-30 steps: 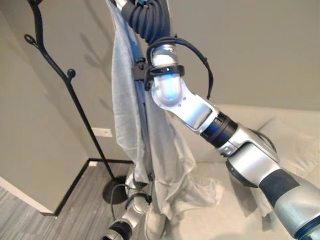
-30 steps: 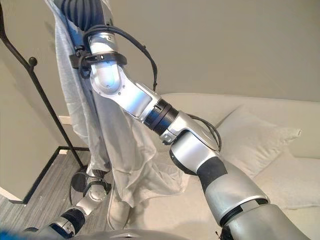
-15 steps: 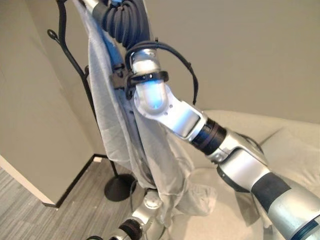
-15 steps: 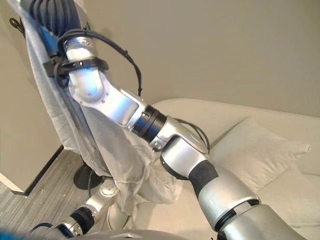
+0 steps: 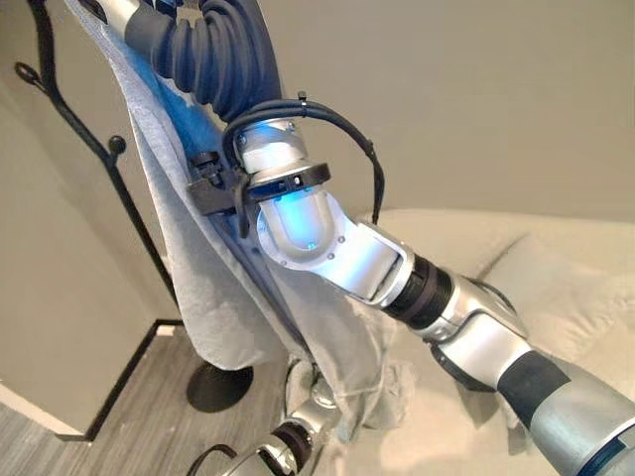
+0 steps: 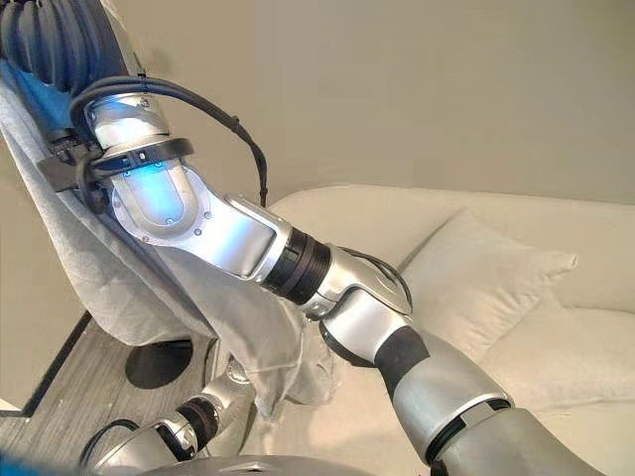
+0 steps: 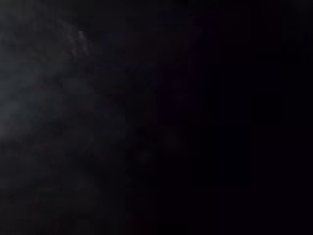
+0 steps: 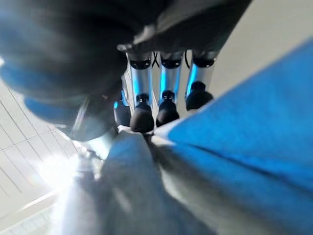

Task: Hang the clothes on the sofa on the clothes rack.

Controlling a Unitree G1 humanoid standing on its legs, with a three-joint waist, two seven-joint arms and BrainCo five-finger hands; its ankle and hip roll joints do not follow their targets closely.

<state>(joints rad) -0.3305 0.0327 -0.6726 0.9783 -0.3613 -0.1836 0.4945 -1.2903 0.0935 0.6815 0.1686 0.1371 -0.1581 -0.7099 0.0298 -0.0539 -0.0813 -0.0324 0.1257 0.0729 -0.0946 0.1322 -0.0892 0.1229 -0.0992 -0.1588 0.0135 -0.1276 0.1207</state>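
A light grey garment [image 5: 213, 307] hangs in a long drape from the top left of the left eye view down to the sofa's front. My right hand [image 8: 164, 105] is raised high, its dark-tipped fingers curled and pinching the garment's top edge. The black clothes rack [image 5: 143, 213] stands just left of the garment, its curved hooks level with the cloth's upper part. My left arm [image 5: 288, 441] comes up from below, and its hand is hidden under the garment's lower folds. The left wrist view is dark.
The cream sofa [image 5: 556, 297] runs along the right, with a pale cushion [image 6: 486, 288] on it. The rack's round base [image 5: 218, 387] rests on grey wood flooring in the wall corner. Beige walls close in behind and to the left.
The view is nearly unchanged. My right arm has carried the garment's top a little further left, and the cloth's lower end still hangs by the sofa's front.
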